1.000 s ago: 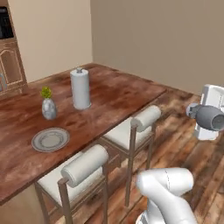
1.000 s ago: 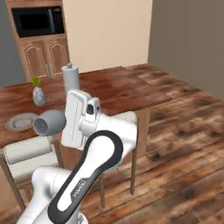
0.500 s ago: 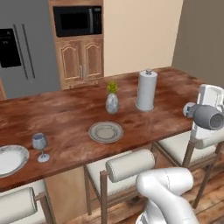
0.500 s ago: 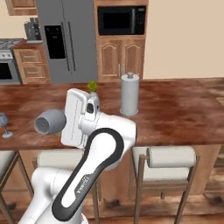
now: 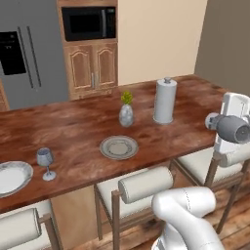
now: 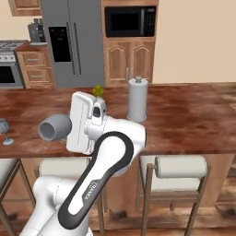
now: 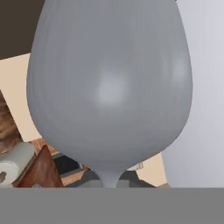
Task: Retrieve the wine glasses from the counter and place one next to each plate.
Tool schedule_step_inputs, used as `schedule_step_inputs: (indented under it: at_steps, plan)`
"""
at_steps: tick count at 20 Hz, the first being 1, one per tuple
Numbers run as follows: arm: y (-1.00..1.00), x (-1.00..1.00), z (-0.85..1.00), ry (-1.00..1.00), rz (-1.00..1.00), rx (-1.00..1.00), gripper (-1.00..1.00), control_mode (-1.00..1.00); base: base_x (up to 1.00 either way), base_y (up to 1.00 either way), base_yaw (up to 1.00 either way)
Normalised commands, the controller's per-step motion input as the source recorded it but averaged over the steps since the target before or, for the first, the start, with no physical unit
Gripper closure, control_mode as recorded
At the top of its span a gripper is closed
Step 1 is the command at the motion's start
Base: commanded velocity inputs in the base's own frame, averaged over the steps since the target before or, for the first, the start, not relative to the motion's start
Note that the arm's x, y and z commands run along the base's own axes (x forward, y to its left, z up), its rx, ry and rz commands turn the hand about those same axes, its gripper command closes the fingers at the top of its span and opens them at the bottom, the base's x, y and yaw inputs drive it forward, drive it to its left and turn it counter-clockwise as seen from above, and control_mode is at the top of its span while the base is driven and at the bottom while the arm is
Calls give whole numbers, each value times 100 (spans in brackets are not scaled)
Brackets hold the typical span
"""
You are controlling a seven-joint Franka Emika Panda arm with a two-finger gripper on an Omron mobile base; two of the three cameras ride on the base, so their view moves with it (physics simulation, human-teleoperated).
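A Franka arm carries a wine glass (image 6: pixel 54 127) toward the long wooden desk (image 5: pixel 78 132), its fingers closed on the stem; in the hand view the rounded bowl sits close before the lens with the thin stem running down between them. The held glass lies roughly on its side, its long axis near level, the open mouth pointing left in the right base view and the foot toward the hand. A second glass (image 5: pixel 45 163) stands upright on the desk just beside the left-hand plate (image 5: pixel 10 177), so the carried one appears meant for the middle plate (image 5: pixel 118 147), which has no glass beside it. To do this well, the arm would likely need to swing the glass upright, foot down, bring it over bare wood near that plate, clear of the vase (image 5: pixel 126 115) and paper-towel roll (image 5: pixel 165 101), and lower it gently before releasing.
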Motion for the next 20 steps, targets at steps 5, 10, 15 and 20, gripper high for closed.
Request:
schedule_step_inputs:
  at_steps: [5, 10, 15, 20]
  plan:
    - [0, 0, 0, 0, 0, 0, 100, 100, 47, -21, 43]
    - [0, 0, 0, 0, 0, 0, 100, 100, 36, -27, 55]
    - [0, 0, 0, 0, 0, 0, 100, 100, 41, -8, 39]
    - [-1, 40, -5, 33, 13, 13, 100, -100, 10, 0, 5]
